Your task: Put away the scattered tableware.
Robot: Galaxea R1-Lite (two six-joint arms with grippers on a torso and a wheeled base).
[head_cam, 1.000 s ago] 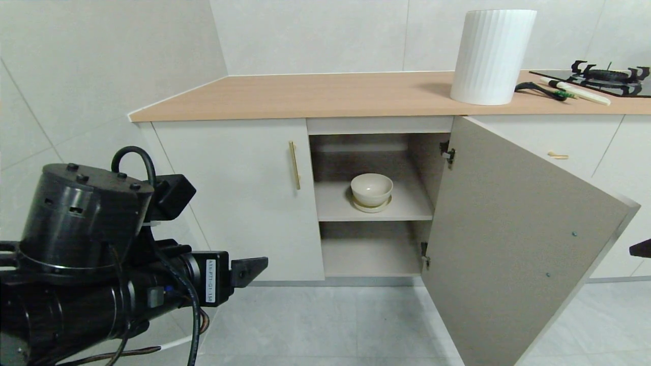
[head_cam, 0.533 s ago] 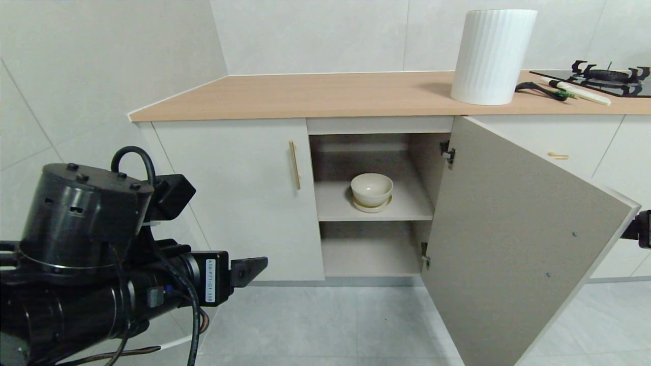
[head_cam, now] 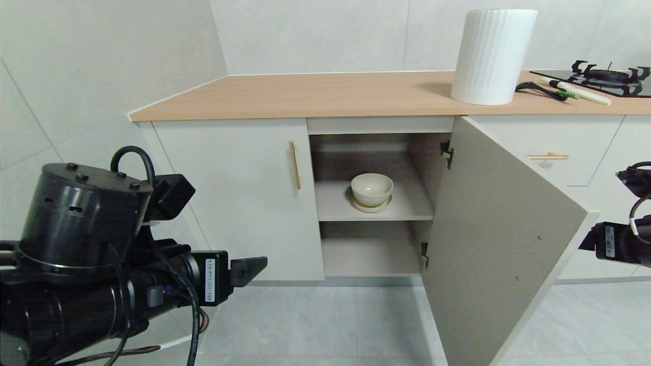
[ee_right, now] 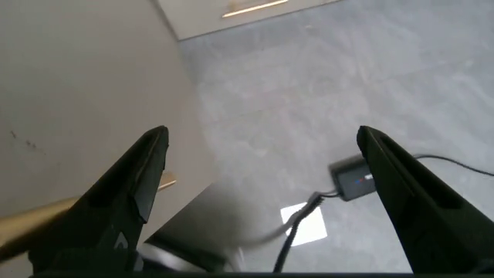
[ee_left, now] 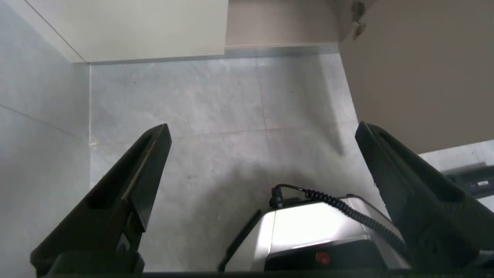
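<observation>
**Bowl on the upper shelf, both grippers spread and empty**

The pale bowl (head_cam: pixel 372 188) sits upright on a small saucer (head_cam: pixel 372 207), on the upper shelf (head_cam: pixel 407 206) of the open cabinet, near the shelf's front edge. The cabinet door (head_cam: pixel 498 223) stands swung out toward the robot's right.

The left gripper (ee_left: pixel 262 135) hangs low over the tiled floor (head_cam: pixel 315 325), in front of the closed left door and well apart from the bowl, with its jaws wide apart and nothing between them. The right gripper (ee_right: pixel 262 139) is just past the door's free edge on its outer side, jaws likewise spread and empty. A gold bar (ee_right: pixel 46 220) beside one of its fingers may be the door's handle, though the angle leaves that unsure.

On the countertop (head_cam: pixel 315 94) stand a white ribbed container (head_cam: pixel 492 56) and, beside it, some utensils (head_cam: pixel 574 91)
</observation>
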